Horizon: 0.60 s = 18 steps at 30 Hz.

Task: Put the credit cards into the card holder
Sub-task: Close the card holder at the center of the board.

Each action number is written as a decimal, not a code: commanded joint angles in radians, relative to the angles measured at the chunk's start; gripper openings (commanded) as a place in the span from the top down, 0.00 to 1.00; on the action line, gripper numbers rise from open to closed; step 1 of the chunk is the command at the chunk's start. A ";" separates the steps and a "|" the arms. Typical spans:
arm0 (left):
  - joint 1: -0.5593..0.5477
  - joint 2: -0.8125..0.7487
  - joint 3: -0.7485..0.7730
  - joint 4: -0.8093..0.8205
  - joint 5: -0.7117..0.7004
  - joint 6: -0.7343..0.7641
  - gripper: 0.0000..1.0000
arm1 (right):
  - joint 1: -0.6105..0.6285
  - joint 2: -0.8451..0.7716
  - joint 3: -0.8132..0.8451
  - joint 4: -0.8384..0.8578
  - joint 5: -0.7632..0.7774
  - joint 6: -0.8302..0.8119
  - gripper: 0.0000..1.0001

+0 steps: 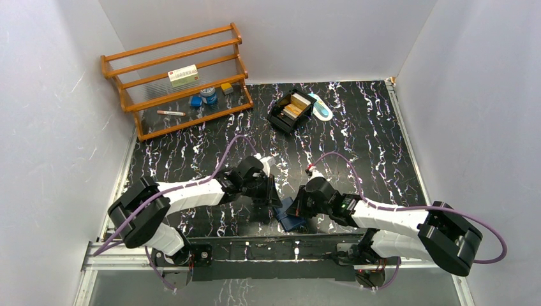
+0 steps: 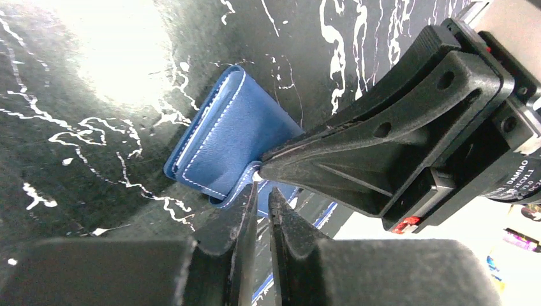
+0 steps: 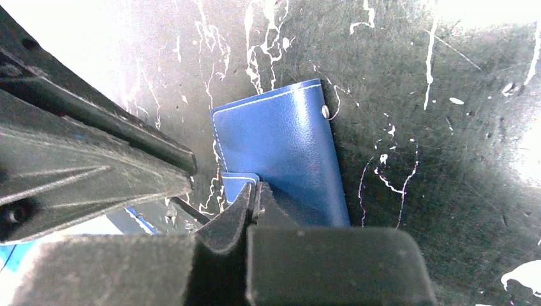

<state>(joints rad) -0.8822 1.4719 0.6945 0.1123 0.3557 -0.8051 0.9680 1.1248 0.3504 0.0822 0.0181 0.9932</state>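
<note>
The navy-blue card holder (image 1: 292, 221) lies folded on the black marbled table near its front edge, between my two grippers. It shows in the left wrist view (image 2: 233, 134) and the right wrist view (image 3: 287, 146), snap stud up. My right gripper (image 3: 255, 187) is shut on the holder's small flap at its near edge. My left gripper (image 2: 263, 190) is nearly shut with a thin empty gap, its tips right at that flap, a little apart from the right gripper's tips. The gold credit cards (image 1: 293, 105) sit stacked in a black tray (image 1: 279, 119) at the back.
A wooden rack (image 1: 175, 83) stands at the back left with a white-and-red box (image 1: 183, 76), blue jars (image 1: 207, 95) and small items. A white and teal object (image 1: 322, 108) lies right of the tray. The table's front rail (image 1: 268, 245) is just in front of the holder.
</note>
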 commanded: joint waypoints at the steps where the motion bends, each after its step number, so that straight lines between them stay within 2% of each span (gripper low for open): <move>1: -0.032 0.014 -0.012 0.017 0.036 -0.021 0.91 | -0.003 0.018 -0.040 -0.092 0.037 -0.018 1.00; 12: -0.066 0.108 -0.009 0.009 0.019 -0.020 0.97 | -0.003 0.007 -0.037 -0.102 0.030 -0.008 0.99; 18: -0.068 0.135 -0.004 -0.015 0.002 -0.016 0.98 | -0.002 0.014 0.037 -0.192 0.039 -0.041 0.95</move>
<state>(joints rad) -0.9401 1.5787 0.6945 0.1413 0.3748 -0.8310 0.9680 1.1206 0.3531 0.0696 0.0189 0.9981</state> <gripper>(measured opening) 0.027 0.048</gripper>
